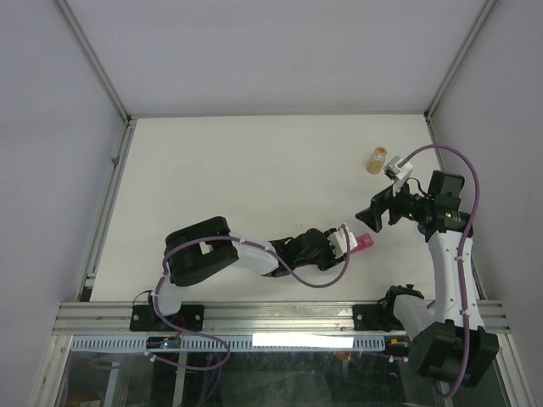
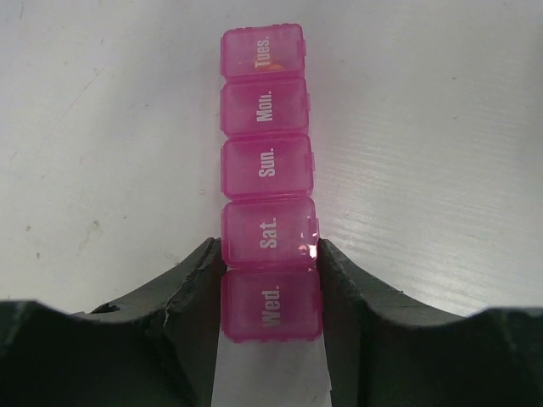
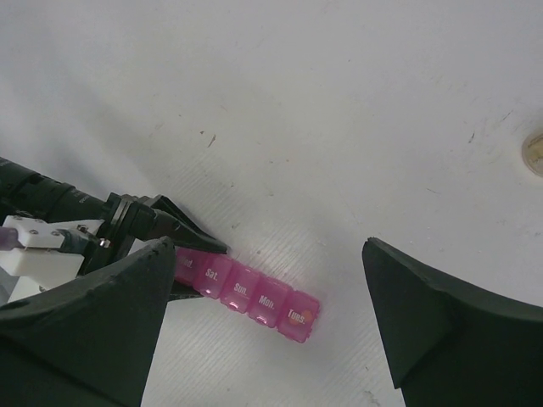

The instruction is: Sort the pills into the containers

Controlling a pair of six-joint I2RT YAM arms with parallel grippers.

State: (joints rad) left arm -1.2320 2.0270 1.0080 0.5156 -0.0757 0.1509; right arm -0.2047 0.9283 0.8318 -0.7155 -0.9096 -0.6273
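Observation:
The containers are a magenta strip of square lidded compartments (image 2: pixel 265 161) marked Tues., Mon., Sun., Sat., Wed., lying flat on the white table with all lids shut. An orange pill shows through the Tues. lid (image 3: pixel 307 315). My left gripper (image 2: pixel 270 284) is shut on the Wed. end of the strip, one black finger (image 2: pixel 191 297) on each side. In the top view the left gripper (image 1: pixel 349 242) holds the strip (image 1: pixel 364 243) low on the table. My right gripper (image 1: pixel 374 218) hovers well above it, open and empty, with the strip (image 3: pixel 250 294) in view between its fingers (image 3: pixel 93 331). No loose pills show.
A small amber bottle (image 1: pixel 377 159) stands upright at the back right, beyond the right gripper; its edge shows in the right wrist view (image 3: pixel 534 153). Grey enclosure walls with metal rails (image 1: pixel 106 208) bound the white table (image 1: pixel 254 170).

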